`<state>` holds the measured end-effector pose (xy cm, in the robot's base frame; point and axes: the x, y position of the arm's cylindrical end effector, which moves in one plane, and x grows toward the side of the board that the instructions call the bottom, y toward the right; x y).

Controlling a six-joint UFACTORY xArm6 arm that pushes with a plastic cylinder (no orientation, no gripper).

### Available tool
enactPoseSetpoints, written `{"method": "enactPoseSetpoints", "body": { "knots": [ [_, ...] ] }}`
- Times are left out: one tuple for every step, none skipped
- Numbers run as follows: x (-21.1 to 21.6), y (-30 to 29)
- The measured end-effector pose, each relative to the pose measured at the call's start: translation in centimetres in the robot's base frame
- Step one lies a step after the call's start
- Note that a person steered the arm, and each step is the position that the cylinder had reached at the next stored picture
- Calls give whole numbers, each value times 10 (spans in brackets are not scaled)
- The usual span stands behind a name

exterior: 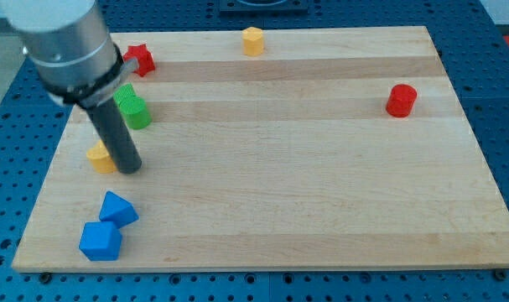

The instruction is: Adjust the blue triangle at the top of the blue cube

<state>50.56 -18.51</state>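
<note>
The blue triangle (118, 209) lies near the board's bottom left corner. The blue cube (101, 241) sits just below and slightly left of it, touching or nearly touching it. My tip (129, 168) rests on the board above the blue triangle, about a block's width away from it. The tip stands right beside a yellow block (100, 157), on that block's right side.
A green block (133, 107) sits above the tip, partly behind the rod. A red star (140, 59) lies at the top left, a yellow hexagonal block (252, 40) at the top middle, and a red cylinder (401, 100) at the right. The wooden board (304, 184) ends close below the blue cube.
</note>
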Motion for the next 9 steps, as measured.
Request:
{"method": "enactPoseSetpoints", "body": {
  "knots": [
    [23, 0],
    [26, -2],
    [26, -10],
    [26, -11],
    [26, -20],
    [26, -45],
    [30, -63],
    [31, -69],
    [40, -68]
  ]
}}
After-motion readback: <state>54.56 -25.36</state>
